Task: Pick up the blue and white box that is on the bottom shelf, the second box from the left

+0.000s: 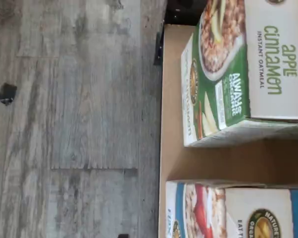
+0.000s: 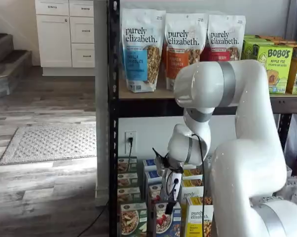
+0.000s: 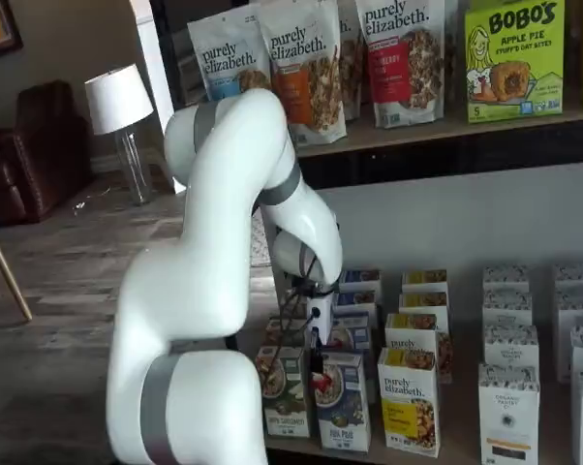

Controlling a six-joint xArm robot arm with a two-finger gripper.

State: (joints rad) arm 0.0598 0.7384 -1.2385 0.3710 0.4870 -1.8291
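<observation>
Small upright blue and white cardboard carton (image 3: pixel 344 399) picturing a cereal bowl with red berries, front row of the tan-lined bottom shelf (image 3: pixel 461 448), beside a green cardboard carton (image 3: pixel 285 389), white-bodied gripper with black fingers (image 3: pixel 314 339) above it, jaws spread wide, holding nothing, glossy granola bags (image 2: pixel 141 49) on wood-topped level above.

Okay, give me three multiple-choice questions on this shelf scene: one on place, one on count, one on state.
1. The blue and white box stands:
A on the upper level
B between the green carton and the yellow carton
C on the floor
2. Granola bags in the front row on the upper level:
A one
B six
C three
3. The blue and white box is:
A upright
B lying flat
C lifted off the shelf

Answers: B, both cartons flank it in the front row; C, three bags stand side by side; A, it stands on the bottom shelf.
</observation>
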